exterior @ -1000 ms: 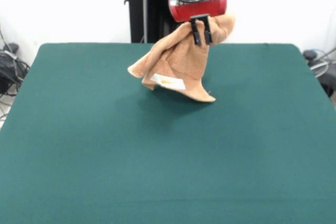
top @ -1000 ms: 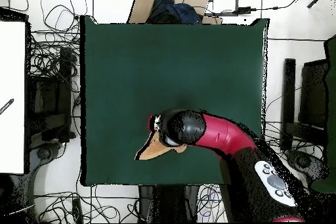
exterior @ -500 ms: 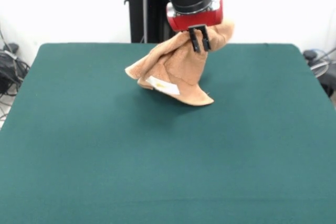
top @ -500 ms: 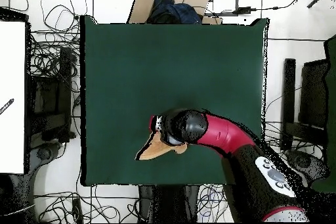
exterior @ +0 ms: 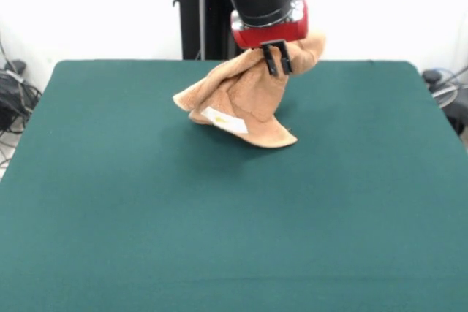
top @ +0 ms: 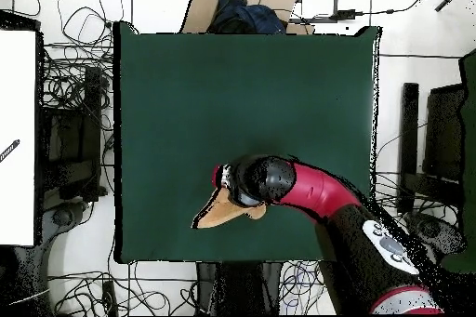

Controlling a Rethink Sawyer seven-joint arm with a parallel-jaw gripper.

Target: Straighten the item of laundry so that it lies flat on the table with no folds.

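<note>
the gripper [exterior: 277, 58] has its two black fingers [exterior: 270, 60] closed narrow on an upper corner of the towel [exterior: 245, 100], so the cloth is held up like a tent. from the jaws the towel hangs down and spreads to the picture's left in the front view; its lower hem seems to rest on the table [exterior: 219, 239], just below and beside the jaws. the long line of the cloth runs from the pinched corner down to the wide lower edge, and it is full of folds. in the overhead view only a tan tip of the towel [top: 216, 213] shows beside the arm [top: 307, 188], near the table edge at the robot's side. i judge the coming move must pull the pinched corner away from the resting hem, so the cloth stretches out. the white label [exterior: 224, 120] sits below the jaws with a small yellow mark; no writing can be read on it.
</note>
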